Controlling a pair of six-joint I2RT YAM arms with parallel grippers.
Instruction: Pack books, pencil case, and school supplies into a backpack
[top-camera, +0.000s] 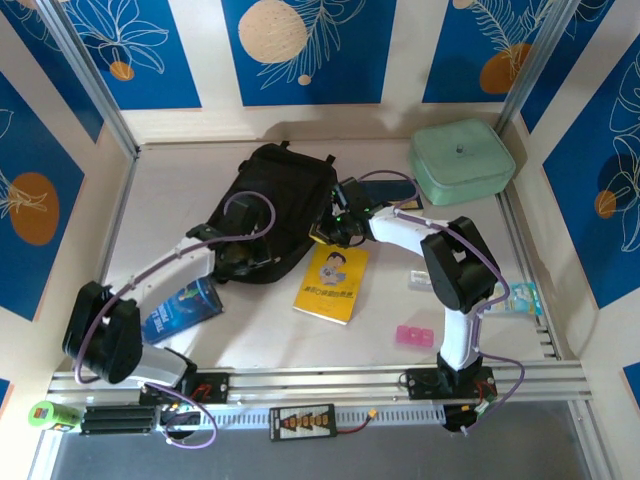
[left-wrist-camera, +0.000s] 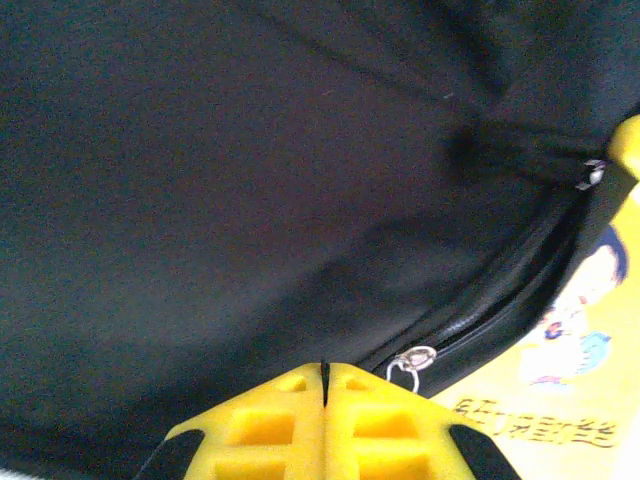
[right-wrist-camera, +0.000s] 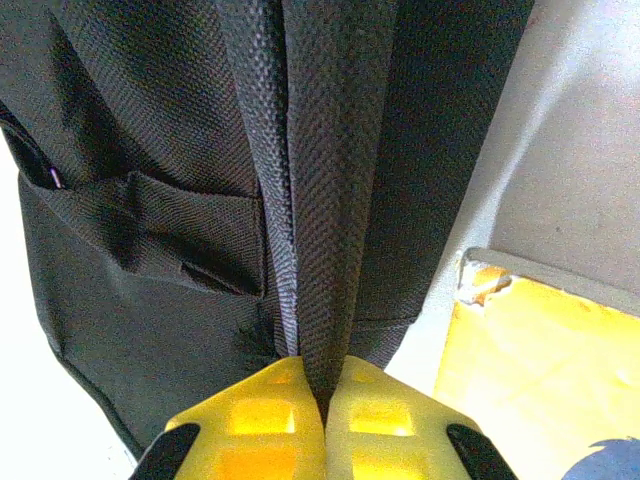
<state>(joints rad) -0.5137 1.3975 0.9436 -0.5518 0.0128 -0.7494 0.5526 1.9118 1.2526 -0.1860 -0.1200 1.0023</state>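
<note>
The right gripper (right-wrist-camera: 322, 395) is clamped on a woven strap (right-wrist-camera: 320, 200) of the backpack (top-camera: 275, 205), the webbing running straight up and away from between its yellow fingers. Just to its right and slightly below lies the yellow book (top-camera: 332, 283), one corner close beside the fingertips. The left gripper (left-wrist-camera: 324, 375) is clenched too, with its fingers pressed together against the bag's black fabric. Whether a fold is nipped between them cannot be told. A zip pull (left-wrist-camera: 412, 362) sits just to its right, with the zip line curving up beyond it.

The step in hand looks like getting the bag ready to load: both arms are on it, and nothing appears packed yet. The blue book (top-camera: 182, 310) lies near the left arm's base, well behind that gripper, and the pink block (top-camera: 414, 336) lies well back from the right gripper, near its own base.

Next, the strap likely needs lifting or pulling to steady the bag, while the left gripper takes the zip pull and draws it along. The soft fabric may bunch and drag instead of letting the zip run.
</note>
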